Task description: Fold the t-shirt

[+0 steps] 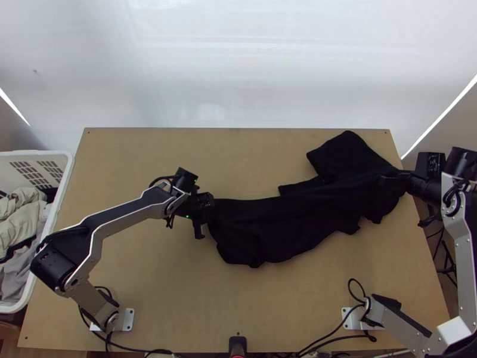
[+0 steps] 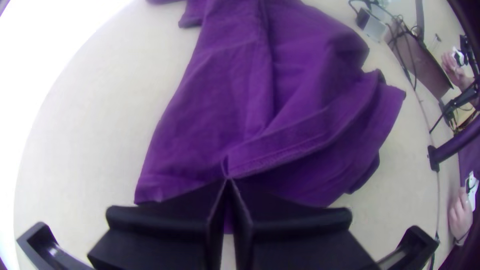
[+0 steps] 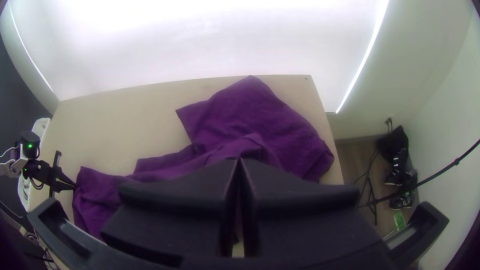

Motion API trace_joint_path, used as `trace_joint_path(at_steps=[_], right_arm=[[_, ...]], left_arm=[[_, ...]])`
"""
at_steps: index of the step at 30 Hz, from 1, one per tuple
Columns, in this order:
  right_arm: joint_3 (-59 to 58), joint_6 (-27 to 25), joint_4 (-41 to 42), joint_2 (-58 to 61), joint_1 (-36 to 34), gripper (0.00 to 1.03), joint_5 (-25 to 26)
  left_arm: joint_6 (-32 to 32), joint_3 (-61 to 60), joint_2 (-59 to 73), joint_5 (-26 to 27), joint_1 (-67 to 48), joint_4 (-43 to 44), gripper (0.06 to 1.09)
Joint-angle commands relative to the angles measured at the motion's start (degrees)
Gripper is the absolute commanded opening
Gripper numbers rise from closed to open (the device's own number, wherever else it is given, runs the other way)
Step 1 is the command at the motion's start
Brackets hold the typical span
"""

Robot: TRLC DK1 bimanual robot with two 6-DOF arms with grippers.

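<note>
Black shirt (image 1: pixel 286 224) stretched slantwise across table (image 1: pixel 179 298), rumpled, far corner near table's back right edge. My left gripper (image 2: pixel 227 178), over table's middle left, has its fingers clamped on shirt's hem; my right gripper (image 3: pixel 239 160), by table's right edge, pinches cloth too. I judge this as spreading, ahead of any fold. Next move, I reckon: even pull, both ends, then lay shirt flat on table

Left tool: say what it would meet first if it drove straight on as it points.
The t-shirt, most likely: the left tool is shut on its edge, and more of it lies ahead in folds. Exact height there is unclear.
</note>
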Motion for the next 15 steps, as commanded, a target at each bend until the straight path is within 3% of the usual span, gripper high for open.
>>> trace_joint_path(at_steps=[1, 7, 15], right_arm=[[0.99, -0.16, 0.21, 1.37, -0.11, 0.03, 0.05], [6.09, -0.16, -3.04, 4.09, -0.20, 0.03, 0.05], [18.66, -0.86, -10.42, 6.47, -0.55, 0.03, 0.05]], left_arm=[[-3.10, 1.28, -0.05, 0.01, 1.97, 2.10, 0.09], [-19.71, 13.06, -8.48, 0.01, 10.05, -2.20, 0.09], [-32.37, 31.87, -15.78, 0.10, 24.29, -15.39, 0.09]])
